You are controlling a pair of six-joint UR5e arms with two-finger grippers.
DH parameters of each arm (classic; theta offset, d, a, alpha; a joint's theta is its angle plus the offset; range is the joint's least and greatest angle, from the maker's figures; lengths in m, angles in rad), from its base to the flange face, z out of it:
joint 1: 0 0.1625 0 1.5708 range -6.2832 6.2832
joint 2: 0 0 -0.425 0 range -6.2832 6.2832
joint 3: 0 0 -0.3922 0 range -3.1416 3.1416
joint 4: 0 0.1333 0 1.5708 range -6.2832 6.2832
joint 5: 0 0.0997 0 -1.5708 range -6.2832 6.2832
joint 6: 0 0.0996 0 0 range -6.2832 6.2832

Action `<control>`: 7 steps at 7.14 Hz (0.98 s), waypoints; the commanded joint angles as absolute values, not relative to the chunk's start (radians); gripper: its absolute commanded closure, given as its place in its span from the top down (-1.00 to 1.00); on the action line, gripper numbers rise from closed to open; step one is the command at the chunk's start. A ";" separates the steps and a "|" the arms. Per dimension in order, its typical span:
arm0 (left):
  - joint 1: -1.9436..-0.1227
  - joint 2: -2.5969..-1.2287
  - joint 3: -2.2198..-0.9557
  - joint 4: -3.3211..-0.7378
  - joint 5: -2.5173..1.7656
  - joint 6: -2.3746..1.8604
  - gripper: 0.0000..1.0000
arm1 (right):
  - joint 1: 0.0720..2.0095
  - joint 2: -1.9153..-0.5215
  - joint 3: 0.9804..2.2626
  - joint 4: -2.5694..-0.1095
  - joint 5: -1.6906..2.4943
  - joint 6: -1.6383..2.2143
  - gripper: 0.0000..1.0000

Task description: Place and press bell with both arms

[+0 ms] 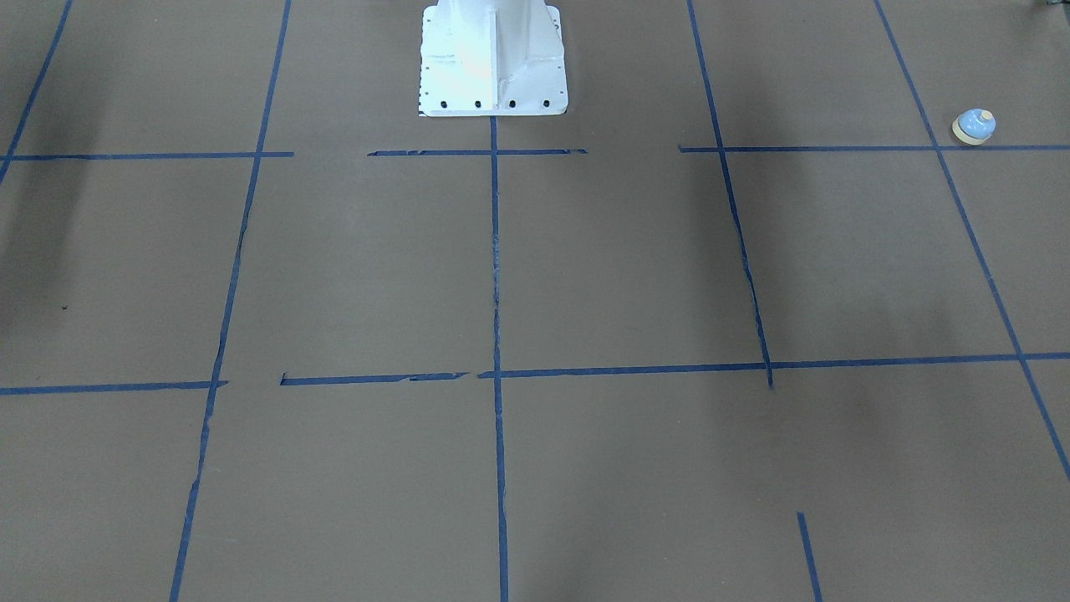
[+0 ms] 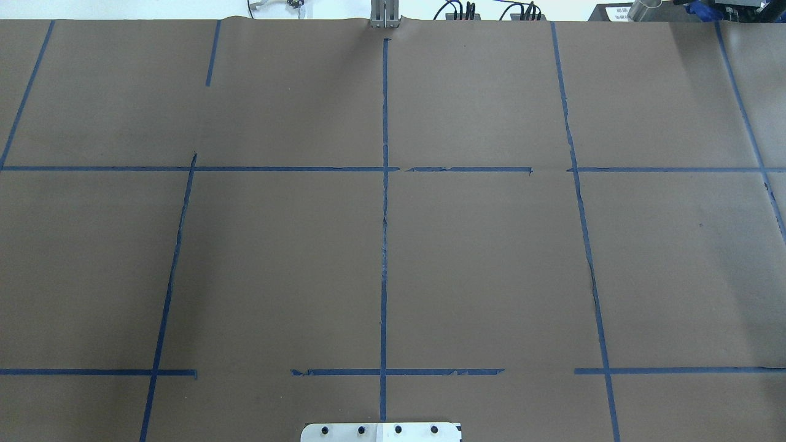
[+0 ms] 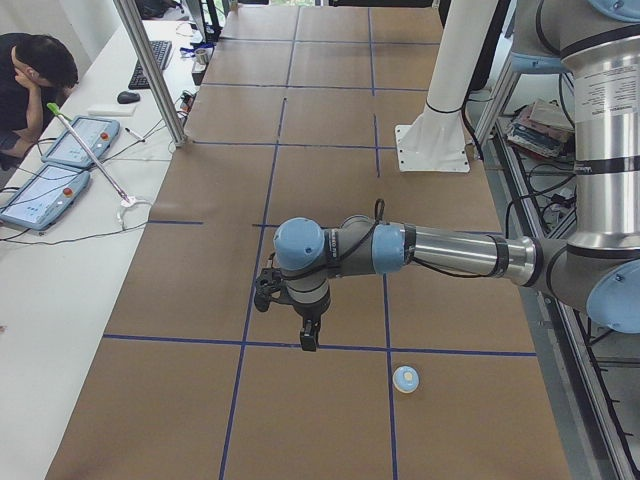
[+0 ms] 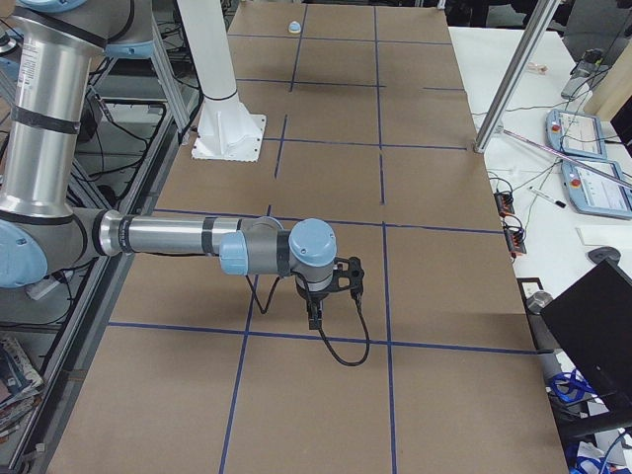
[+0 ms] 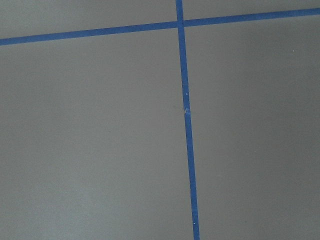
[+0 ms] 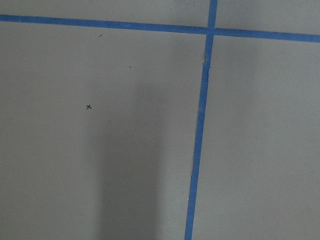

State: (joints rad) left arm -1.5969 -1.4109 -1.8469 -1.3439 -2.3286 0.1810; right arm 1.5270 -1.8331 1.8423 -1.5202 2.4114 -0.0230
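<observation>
The light-blue bell (image 1: 974,126) with its cream base stands on the brown table near the robot's left end. It also shows in the exterior left view (image 3: 405,379) and, far off, in the exterior right view (image 4: 294,27). My left gripper (image 3: 310,338) points down above the table, apart from the bell. My right gripper (image 4: 314,316) points down above the table's other end. Both grippers show only in the side views, so I cannot tell whether they are open or shut. The wrist views show only brown paper and blue tape.
The white bolted pedestal (image 1: 493,58) stands at the robot's side of the table. Blue tape lines (image 2: 384,245) grid the brown paper. A seated operator (image 3: 30,80), tablets and a metal pole (image 3: 150,70) are on a side table.
</observation>
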 commanded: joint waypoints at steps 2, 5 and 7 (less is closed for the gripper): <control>-1.595 -1.394 -1.851 -1.345 -2.336 0.181 1.00 | 1.526 -1.833 1.842 -1.520 2.411 -0.023 1.00; -1.583 -1.516 -1.821 -1.505 -2.338 0.173 1.00 | 1.526 -1.832 1.844 -1.520 2.411 -0.023 1.00; -1.574 -1.474 -1.830 -1.552 -2.338 0.186 1.00 | 1.526 -1.830 1.841 -1.520 2.410 -0.023 1.00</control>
State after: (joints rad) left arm -1.5804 -1.4872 -1.8296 -1.5177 -2.3375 0.1801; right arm 1.5263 -1.8306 1.8425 -1.5202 2.4105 -0.0236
